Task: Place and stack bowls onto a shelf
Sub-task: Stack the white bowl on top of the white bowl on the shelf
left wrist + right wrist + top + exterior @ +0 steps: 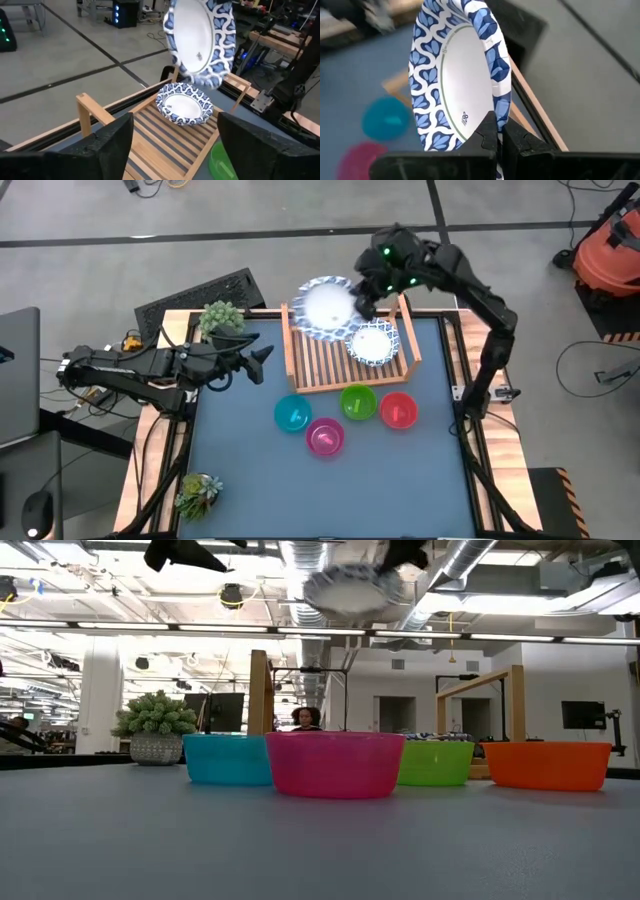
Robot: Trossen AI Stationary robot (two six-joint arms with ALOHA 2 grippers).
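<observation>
Above the slatted wooden shelf, the right hand pinches the rim of a round, shallow, blue-patterned white bowl. Below that hand, a matching bowl sits on the slats. The left hand hovers spread wide over the desk.

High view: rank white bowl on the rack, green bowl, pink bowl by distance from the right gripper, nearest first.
From the right gripper, holding a patterned bowl above the rack:
1. White bowl, on the rack's right end.
2. Green bowl, on the table before the rack.
3. Pink bowl, nearest the front edge.
</observation>
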